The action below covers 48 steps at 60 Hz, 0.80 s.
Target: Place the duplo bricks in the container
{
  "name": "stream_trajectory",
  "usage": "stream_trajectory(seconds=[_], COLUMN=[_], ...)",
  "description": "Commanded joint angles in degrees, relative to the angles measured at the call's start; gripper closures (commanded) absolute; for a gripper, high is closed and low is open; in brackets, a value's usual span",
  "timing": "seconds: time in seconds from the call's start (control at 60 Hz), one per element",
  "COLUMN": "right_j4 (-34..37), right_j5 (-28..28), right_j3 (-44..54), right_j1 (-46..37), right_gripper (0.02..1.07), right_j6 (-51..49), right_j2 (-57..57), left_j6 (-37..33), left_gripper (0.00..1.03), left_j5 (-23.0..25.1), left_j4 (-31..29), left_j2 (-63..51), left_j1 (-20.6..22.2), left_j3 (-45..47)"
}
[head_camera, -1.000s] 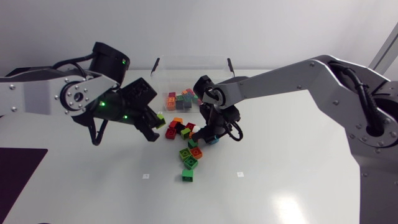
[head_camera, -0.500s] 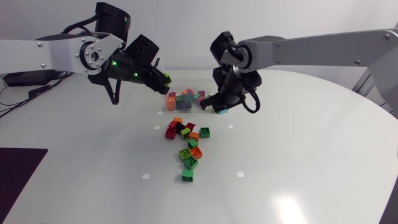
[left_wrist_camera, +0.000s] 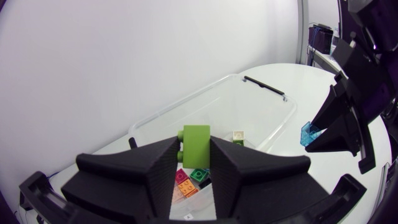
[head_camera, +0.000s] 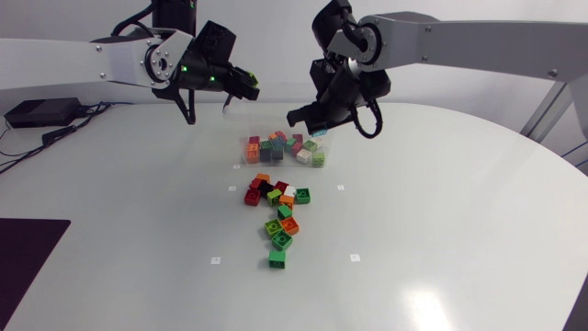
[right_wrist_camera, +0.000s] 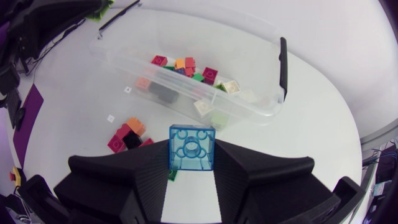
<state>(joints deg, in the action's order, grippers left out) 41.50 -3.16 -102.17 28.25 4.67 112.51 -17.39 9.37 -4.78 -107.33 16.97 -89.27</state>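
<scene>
Right wrist view: right claw [right_wrist_camera: 192, 157] is pinching a translucent blue brick [right_wrist_camera: 192, 147], four studs showing; left claw [left_wrist_camera: 194, 152] is clamping a lime-green brick [left_wrist_camera: 196, 144]

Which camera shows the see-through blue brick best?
The right wrist view: the blue brick sits large and close, held by the right gripper. The left wrist view shows the brick small; in the head view it is tiny.

My left arm [head_camera: 110, 57] and right arm [head_camera: 478, 41] have silver-grey links with black joints. Green lights [head_camera: 183, 68] glow on my left wrist housing beside a round silver hub [head_camera: 156, 62]. Thin black cables [head_camera: 371, 124] loop at each wrist. My left gripper [left_wrist_camera: 196, 149] and right gripper [right_wrist_camera: 191, 155] are matte black, with broad wedge fingers [right_wrist_camera: 124, 180] ribbed inside.
</scene>
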Motion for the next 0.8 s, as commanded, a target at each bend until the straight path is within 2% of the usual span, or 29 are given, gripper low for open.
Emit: stream_trajectory(seconds=[0.0, 0.117, 0.167, 0.183, 0.233, 0.25, 0.35, 0.533, 0.783], right_j4=[-0.8, -1.24, -1.77, -2.03, -2.91, -3.18, -4.93, -5.55, -6.16], right_j5=[0.26, 0.61, 0.61, 0.61, 0.79, 0.96, 1.31, 1.66, 1.84], right_j3=[-2.86, -4.0, -4.09, -4.09, -4.0, -3.91, -4.79, -9.89, -16.39], right_j1=[-0.83, -0.83, -0.92, -1.0, -1.27, -1.36, -2.5, -3.73, -4.78], right_gripper=[0.79, 0.79, 0.79, 0.79, 0.79, 0.79, 0.79, 0.79, 0.79], right_j6=[0.34, 0.43, 0.52, 0.52, 0.52, 0.52, 0.34, 0.26, 0.52], right_j2=[1.22, 1.75, 1.84, 1.84, 1.84, 1.84, 2.1, 6.14, 11.94], left_j6=[2.18, 2.18, 2.09, 2.01, 1.74, 1.74, 1.65, -0.02, -6.08], left_gripper=[0.78, 0.58, 0.39, 0.26, 0.08, 0.06, 0.05, 0.05, 0.06], left_j5=[0.57, 0.48, 0.3, -0.14, -1.19, -1.37, -1.37, -1.37, 1.36], left_j4=[1.08, 3.02, 3.9, 4.25, 4.78, 4.95, 5.65, 7.24, 1.52], left_j2=[-3.06, -4.38, -4.82, -5.08, -5.17, -5.17, -3.24, 6.25, 16.1], left_j1=[-0.36, 0.17, 0.34, 0.34, 0.43, 0.43, -0.18, -0.62, -0.89], left_j3=[-2.66, -3.89, -3.98, -3.98, -3.63, -3.54, -0.81, 9.91, 20.81])
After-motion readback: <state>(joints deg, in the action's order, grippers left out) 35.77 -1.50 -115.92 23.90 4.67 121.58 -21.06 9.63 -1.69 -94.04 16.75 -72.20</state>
